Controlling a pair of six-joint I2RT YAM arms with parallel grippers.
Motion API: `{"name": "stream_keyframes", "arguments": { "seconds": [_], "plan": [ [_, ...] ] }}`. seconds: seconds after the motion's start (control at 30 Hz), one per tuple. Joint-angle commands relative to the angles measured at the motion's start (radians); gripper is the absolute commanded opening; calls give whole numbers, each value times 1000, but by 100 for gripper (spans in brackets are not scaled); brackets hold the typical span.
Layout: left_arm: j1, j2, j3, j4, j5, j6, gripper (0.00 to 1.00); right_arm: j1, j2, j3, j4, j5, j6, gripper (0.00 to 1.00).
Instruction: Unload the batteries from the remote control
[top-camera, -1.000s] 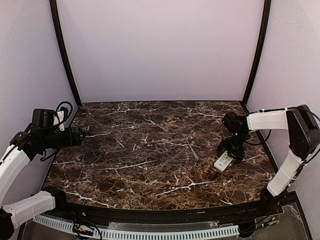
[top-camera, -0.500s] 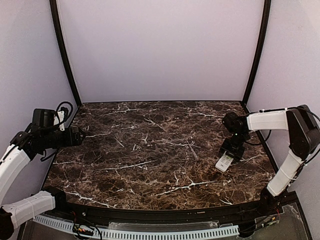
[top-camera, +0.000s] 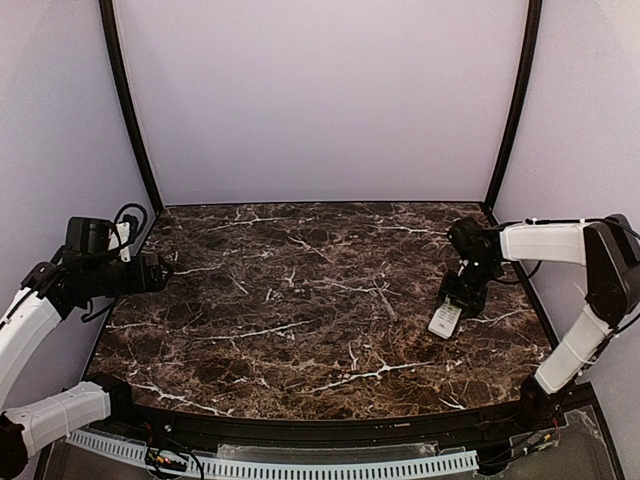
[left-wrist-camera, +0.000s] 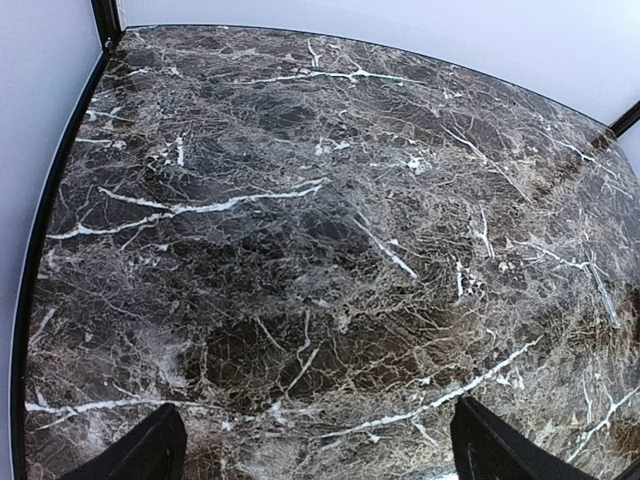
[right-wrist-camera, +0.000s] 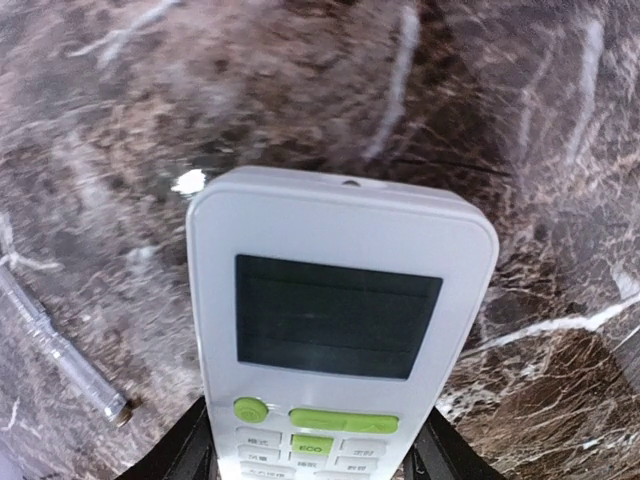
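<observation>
Left hand (top-camera: 152, 272): at the far left edge of the table (top-camera: 300, 330), held above the surface and pointing in toward the middle. Jaws spread wide, nothing between them. In the left wrist view only its two dark fingertips (left-wrist-camera: 140, 455) show, at the bottom of the frame and well apart. Bare dark-brown marble with white veins fills the space between and beyond them. Left arm (top-camera: 30, 330): white, folded back along the left wall.

Thin clear rod (right-wrist-camera: 60, 350): seen in the right wrist view, lying flat on the marble to the left of the remote, near it but not touching. One end has a small metallic-looking tip. Cannot tell what it is.

Remote control (top-camera: 446, 320): right part of the table, toward the right edge, roughly midway from front to back. White bar, face up. Dark display window (right-wrist-camera: 338, 315) at the far end, green buttons (right-wrist-camera: 343, 420) under it, then a row of pale keys running out of frame.

Right hand (top-camera: 463, 298): around the middle of the remote control, pinching it, with one dark finger (right-wrist-camera: 190, 450) pressed to each long edge. The keypad end sticks out past the fingers toward the near side of the table. Cannot tell whether that free end rests on the marble or sits just off it. Right arm (top-camera: 540, 242): white, reaching in from the right wall.
</observation>
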Motion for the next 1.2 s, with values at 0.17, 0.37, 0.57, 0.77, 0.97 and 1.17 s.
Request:
{"name": "stream_keyframes", "arguments": {
  "seconds": [0.17, 0.37, 0.57, 0.77, 0.97, 1.17],
  "plan": [
    [8, -24, -33, 82, 180, 36, 99, 12, -208, 11, 163, -227, -183, 36],
    [9, -71, -58, 205, 359, 4, 98, 42, -256, 14, 251, -423, -238, 36],
    [9, -81, -84, 358, 476, -66, 99, 132, -271, 40, 343, -593, -286, 37],
    [8, 27, -70, 510, 755, -199, 97, 248, -286, 69, 437, -684, -349, 38],
    [-37, 92, -139, 772, 899, -390, 96, 333, -283, 70, 592, -753, -339, 40],
    [-103, 149, -149, 962, 927, -529, 96, 403, -241, 98, 711, -793, -328, 43]
  ]
}}
